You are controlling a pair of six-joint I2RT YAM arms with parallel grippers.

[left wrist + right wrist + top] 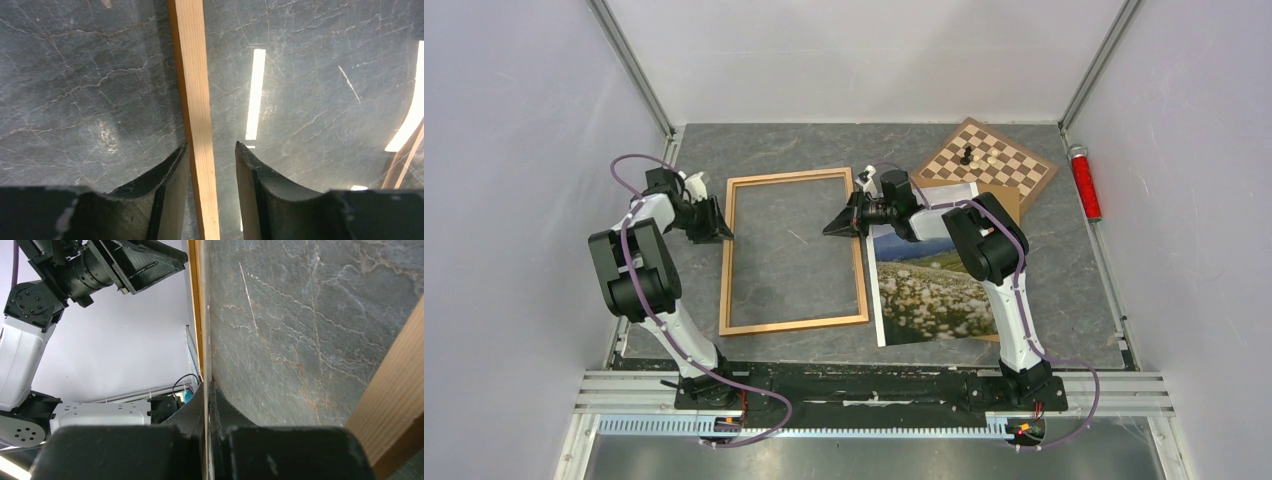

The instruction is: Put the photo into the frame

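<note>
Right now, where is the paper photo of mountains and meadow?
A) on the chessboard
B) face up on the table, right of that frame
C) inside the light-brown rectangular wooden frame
B: the paper photo lies face up just outside the right rail of the light-brown rectangular wooden frame, not within it.

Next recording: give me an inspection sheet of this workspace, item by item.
Surface: grey stone-patterned table, nothing spilled.
Job's things: frame lying flat, no print in it; photo face up to its right, partly under the right arm.
Clutter: chessboard with chess pieces, red cylinder, brown board under the photo.
Grippers: left gripper open, straddling the frame's left rail; right gripper shut at its right rail.
Cables: purple cables looped along both arms.
Surroundings: plain white walls.
</note>
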